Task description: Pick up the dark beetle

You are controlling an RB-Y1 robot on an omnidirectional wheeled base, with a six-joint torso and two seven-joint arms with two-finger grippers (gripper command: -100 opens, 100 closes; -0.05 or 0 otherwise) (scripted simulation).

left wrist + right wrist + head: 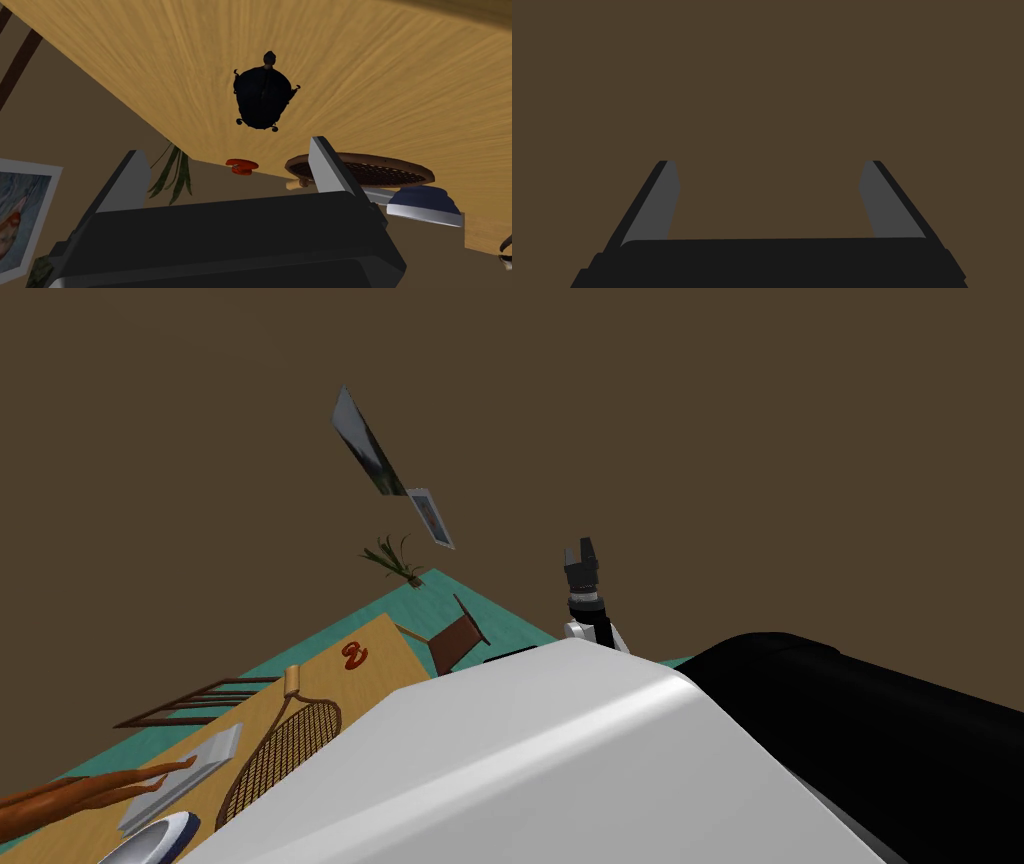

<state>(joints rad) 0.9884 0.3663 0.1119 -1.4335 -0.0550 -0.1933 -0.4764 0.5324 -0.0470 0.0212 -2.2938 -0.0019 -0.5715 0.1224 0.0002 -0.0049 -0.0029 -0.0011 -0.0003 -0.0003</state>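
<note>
**While the left gripper (227, 147) hangs open, the dark beetle (262, 97) lies free on the worktop (400, 75)**

Since the head camera is rolled hard, I'm reading the close work off the left wrist. Biggest first: a plain brown wall (700, 438) takes the upper head view. The wooden worktop runs along that view's lower left, over a teal floor (440, 593). A brown chair (458, 638) stands near the worktop's far corner. Lying flat on the wood: a racket (285, 753), a grey slab (185, 773) beside it, and a white dish (150, 843) with a blue rim just beside the slab. A long orange-brown thing (80, 793) lies next to the slab; can't tell what it is. A leafy plant (395, 558) sits where floor meets wall, with a framed picture (432, 518) on the wall above it. Right arm (590, 608) stands up mid-frame in the head view; right gripper (769, 167) has its fingers (662, 200) spread wide. Left gripper: fingers (327, 167) spread as well, tips short of the beetle and apart from it. The beetle sits on bare wood past the tips, roughly in line with the gap and a little toward one finger: round black body, legs out. Racket head shows partly behind that same finger, dish just beside it. Smallest: a red item (241, 166) near the worktop's edge, beyond the beetle and apart from it; can't tell what it is.
</note>
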